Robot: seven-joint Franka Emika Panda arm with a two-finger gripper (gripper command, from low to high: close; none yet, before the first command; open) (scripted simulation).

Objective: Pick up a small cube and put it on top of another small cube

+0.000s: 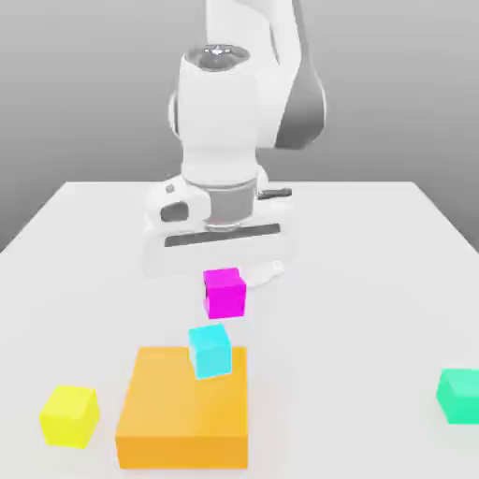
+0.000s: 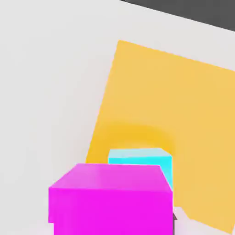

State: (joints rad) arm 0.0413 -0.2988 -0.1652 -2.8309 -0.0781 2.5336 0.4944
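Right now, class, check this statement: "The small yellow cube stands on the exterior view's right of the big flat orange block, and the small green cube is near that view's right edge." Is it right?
Not quite: the exterior view shows the small yellow cube on its left of the big flat orange block. The small green cube is near its right edge, as stated.

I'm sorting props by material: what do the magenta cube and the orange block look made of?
Magenta cube: perhaps matte plastic; flat, even colour, no grain.
Orange block: possibly smooth plastic or painted wood; uniform faces, no visible texture.
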